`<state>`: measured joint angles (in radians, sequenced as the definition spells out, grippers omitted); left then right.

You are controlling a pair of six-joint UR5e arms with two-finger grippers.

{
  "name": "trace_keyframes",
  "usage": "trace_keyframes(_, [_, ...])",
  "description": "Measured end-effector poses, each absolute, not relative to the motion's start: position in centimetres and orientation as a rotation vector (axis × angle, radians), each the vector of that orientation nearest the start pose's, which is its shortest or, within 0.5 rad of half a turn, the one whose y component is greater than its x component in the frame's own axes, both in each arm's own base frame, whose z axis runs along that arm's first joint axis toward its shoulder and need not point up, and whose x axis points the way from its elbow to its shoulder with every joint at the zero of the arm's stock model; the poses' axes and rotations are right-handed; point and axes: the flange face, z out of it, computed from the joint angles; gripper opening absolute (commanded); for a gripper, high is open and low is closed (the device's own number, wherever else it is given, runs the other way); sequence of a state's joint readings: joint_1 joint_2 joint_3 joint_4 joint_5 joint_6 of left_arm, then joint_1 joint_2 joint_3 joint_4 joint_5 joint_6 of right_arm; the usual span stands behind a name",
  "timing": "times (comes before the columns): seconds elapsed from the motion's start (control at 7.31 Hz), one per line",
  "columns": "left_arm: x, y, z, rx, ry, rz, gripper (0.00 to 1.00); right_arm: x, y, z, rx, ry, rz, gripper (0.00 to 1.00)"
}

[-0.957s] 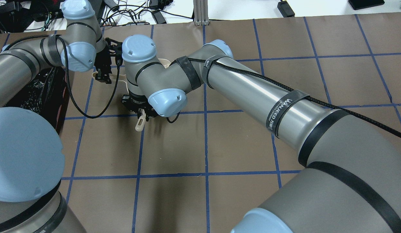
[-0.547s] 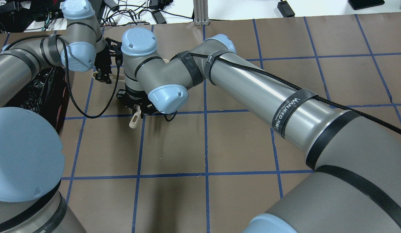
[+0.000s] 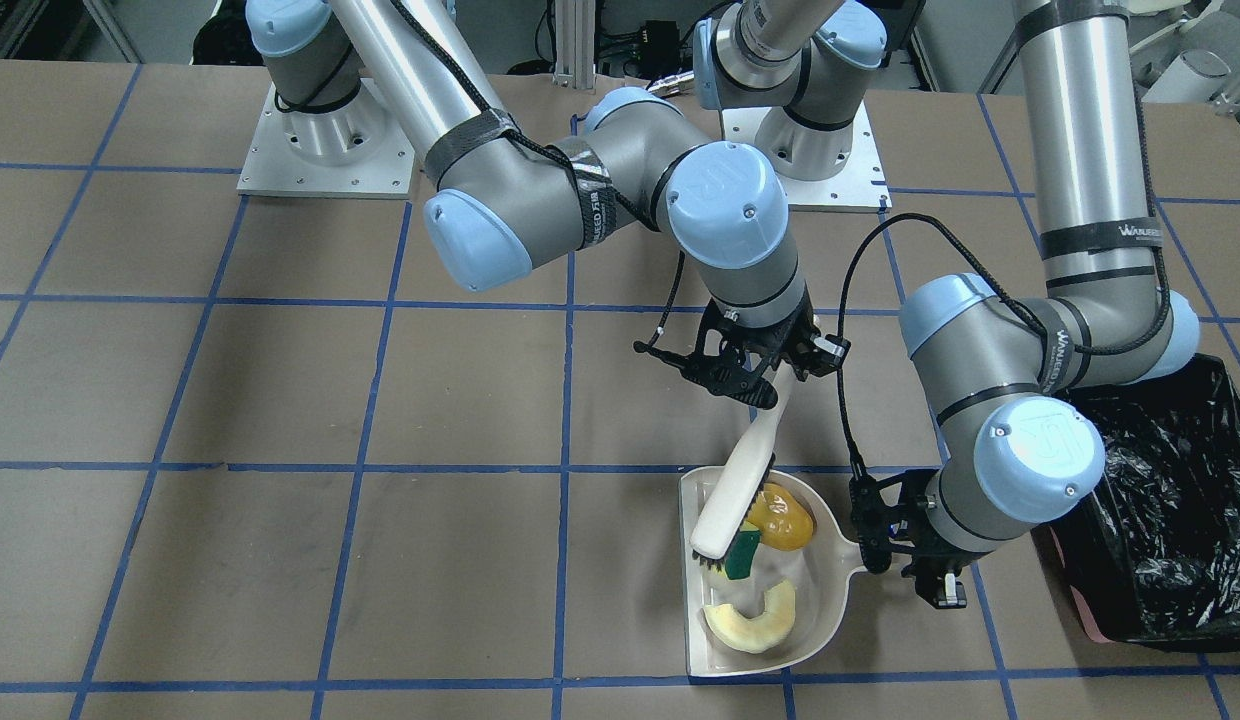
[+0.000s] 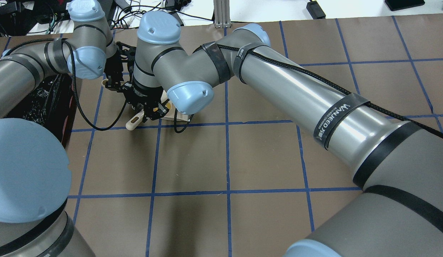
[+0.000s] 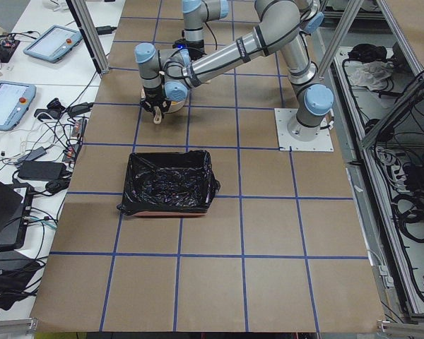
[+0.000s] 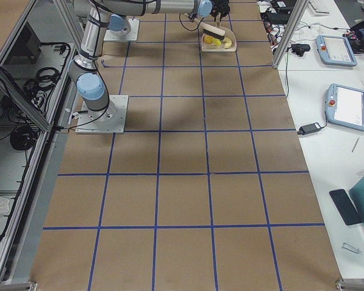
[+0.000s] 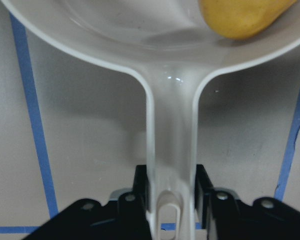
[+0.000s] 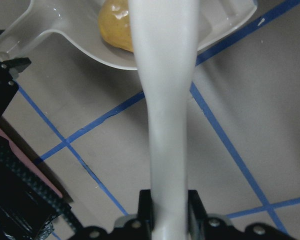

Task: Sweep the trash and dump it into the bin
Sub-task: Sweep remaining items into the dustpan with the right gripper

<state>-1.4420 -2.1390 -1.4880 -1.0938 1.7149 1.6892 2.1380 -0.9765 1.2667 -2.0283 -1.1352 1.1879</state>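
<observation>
You had the left gripper clamped on the handle of the dustpan, and the right gripper closed around the handle of the brush. In the front-facing view, the brush head was lifted above the pan, clear of the sponge block. The potato lump lay at the sponge's 1 o'clock and the melon slice at its 6. The bin stood at the pan's 3 o'clock.

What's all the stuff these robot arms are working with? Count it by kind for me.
trash pieces: 3 (sponge block, melon slice, potato-shaped lump)
dustpan: 1
brush: 1
bin: 1
total: 6
</observation>
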Motion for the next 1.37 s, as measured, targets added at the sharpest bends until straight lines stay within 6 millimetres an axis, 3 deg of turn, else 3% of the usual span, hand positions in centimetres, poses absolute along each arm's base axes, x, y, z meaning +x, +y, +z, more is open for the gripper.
trace_keyframes(0.41, [-3.1, -68.4, 23.9, 2.150, 2.169, 0.181, 0.18, 53.9, -52.5, 34.9, 0.864, 2.520, 0.368, 0.00])
trace_keyframes(0.55, [-3.1, -68.4, 23.9, 2.152, 2.168, 0.180, 0.18, 53.1, -53.0, 35.6, 0.884, 2.516, 0.368, 0.00])
trace_keyframes(0.68, [-3.1, -68.4, 23.9, 2.154, 2.168, 0.176, 0.18, 51.2, -53.8, 36.6, 0.904, 2.535, 0.374, 0.00])
trace_keyframes(1.09, [-2.3, -68.5, 24.5, 2.161, 2.199, 0.107, 0.16, 42.6, -55.5, 38.8, 0.839, 2.731, 0.371, 0.00])
trace_keyframes(1.37, [-0.2, -68.5, 25.2, 2.143, 2.255, 0.048, 0.15, 34.6, -57.6, 38.9, 0.762, 2.905, 0.383, 0.00])
